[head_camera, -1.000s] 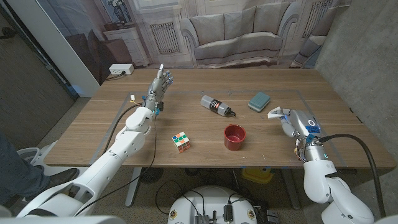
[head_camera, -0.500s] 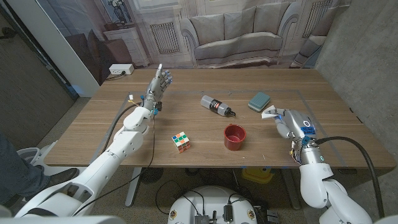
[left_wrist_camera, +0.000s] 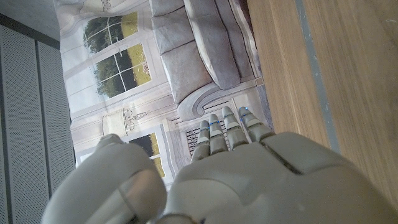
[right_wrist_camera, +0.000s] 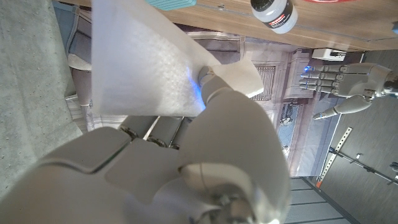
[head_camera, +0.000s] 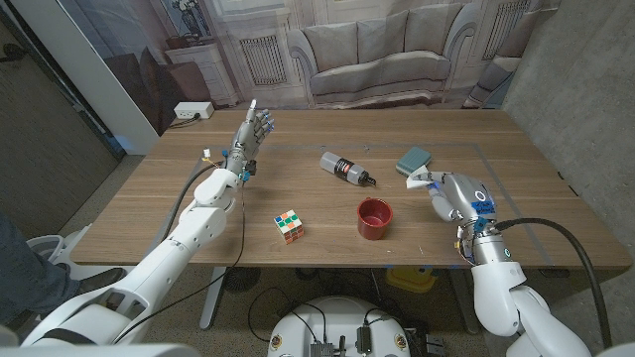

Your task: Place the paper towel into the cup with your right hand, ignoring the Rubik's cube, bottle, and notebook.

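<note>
Right hand pinches paper towel above table, right of red cup, near teal notebook. Left hand raised at far left, fingers apart, holding nothing.

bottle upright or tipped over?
Tipped over. The bottle lies on its side on the table, cap toward the red cup, which stands upright.
</note>
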Available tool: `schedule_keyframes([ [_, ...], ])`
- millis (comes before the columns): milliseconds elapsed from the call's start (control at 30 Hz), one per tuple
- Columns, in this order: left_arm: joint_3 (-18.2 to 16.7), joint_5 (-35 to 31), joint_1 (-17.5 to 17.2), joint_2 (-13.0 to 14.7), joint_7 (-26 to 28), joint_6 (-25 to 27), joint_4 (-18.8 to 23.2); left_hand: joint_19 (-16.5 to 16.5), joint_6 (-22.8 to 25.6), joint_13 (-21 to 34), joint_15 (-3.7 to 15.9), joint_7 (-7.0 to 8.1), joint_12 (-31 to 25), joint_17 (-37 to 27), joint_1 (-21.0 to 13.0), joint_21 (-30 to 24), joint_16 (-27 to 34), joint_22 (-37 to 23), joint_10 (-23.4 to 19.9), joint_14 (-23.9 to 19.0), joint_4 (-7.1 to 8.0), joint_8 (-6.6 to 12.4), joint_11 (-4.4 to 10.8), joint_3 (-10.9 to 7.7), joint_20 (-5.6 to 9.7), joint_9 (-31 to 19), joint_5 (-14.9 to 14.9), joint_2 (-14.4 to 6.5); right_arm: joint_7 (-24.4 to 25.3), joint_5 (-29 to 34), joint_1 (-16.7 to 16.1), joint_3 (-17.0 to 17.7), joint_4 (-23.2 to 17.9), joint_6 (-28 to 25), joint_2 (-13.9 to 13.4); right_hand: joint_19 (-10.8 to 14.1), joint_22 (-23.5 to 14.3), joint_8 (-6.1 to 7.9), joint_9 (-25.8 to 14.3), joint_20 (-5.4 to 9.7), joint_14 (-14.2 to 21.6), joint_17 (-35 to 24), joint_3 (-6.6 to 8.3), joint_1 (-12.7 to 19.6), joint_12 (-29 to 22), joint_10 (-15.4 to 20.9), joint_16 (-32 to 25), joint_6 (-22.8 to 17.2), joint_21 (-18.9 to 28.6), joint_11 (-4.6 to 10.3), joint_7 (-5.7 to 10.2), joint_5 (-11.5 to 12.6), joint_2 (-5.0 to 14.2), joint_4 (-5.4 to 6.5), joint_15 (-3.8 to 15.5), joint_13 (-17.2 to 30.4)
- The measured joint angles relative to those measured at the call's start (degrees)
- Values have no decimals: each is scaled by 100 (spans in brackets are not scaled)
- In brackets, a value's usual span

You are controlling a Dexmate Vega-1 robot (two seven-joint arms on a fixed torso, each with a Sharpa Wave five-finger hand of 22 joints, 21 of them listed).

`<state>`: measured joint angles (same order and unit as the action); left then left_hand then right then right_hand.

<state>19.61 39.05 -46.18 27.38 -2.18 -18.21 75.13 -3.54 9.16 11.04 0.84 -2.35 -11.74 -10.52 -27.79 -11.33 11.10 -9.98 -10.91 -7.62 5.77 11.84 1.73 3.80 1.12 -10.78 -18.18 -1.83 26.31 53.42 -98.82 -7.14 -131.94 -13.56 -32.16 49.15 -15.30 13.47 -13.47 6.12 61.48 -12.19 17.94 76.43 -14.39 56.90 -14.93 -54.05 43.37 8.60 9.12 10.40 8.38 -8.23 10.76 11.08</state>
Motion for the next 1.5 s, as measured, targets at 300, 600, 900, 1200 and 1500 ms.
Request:
schedule_keyframes([
  [300, -18, 32, 0, 9, -44, -20, -28, 0, 0, 0, 0, 0, 0, 0, 1, 0, 0, 0, 0, 0, 0, 0, 0, 0, 0, 0, 0, 1, -176, 10, -1, 4, -121, 216, -47, -31, 0, 0, 0, -10, -1, 1, -42, 8, 23, 0, 2, -51, 78, 0, -10, 0, 8, -8, -1, 0],
  [600, -19, 47, 26, -15, -107, -54, -120, -31, 0, 0, 0, 0, 0, 0, -15, 0, 0, 0, 0, 0, 0, -1, 0, 0, -31, 0, 0, -14, -379, 28, 32, 15, -244, 367, -75, -31, 14, 0, 1, -10, 22, 5, -41, 15, 22, 21, 3, -147, 162, 22, -20, 24, 15, -8, -18, 31],
  [900, -16, 57, 83, -70, -169, -114, -235, -31, 0, 0, 0, 0, 0, 0, -22, 0, 0, 0, 0, 0, -20, -1, 0, 20, -31, 0, 0, -21, -530, 41, 92, 8, -302, 548, -81, -26, -2, 0, 1, -5, 105, -15, -64, 53, 67, 5, -25, -215, 381, 6, -51, 23, 53, -31, -82, 32],
  [1200, -11, 69, 115, -134, -210, -169, -348, -31, 104, 0, 0, 19, 0, 0, -22, 0, 0, 0, -31, 0, -6, 0, -32, 41, -31, 0, 0, -21, -760, -91, 189, 0, -327, 777, -101, 2, 10, -34, -27, 22, 133, -22, -80, 167, 133, -168, -38, -299, 512, -81, -135, 22, 30, -47, -111, 53],
  [1500, -11, 78, 118, -164, -219, -222, -396, -31, 125, 0, -30, 40, 0, 0, -22, 0, 0, 0, -31, -30, -6, 0, -32, 40, -31, 0, 0, -21, -1056, -323, 405, -26, -309, 1024, -148, 2, 14, -34, -53, 22, 144, -21, -67, 242, 133, -168, -37, -328, 549, -81, -164, 18, 1, -75, -121, 52],
])
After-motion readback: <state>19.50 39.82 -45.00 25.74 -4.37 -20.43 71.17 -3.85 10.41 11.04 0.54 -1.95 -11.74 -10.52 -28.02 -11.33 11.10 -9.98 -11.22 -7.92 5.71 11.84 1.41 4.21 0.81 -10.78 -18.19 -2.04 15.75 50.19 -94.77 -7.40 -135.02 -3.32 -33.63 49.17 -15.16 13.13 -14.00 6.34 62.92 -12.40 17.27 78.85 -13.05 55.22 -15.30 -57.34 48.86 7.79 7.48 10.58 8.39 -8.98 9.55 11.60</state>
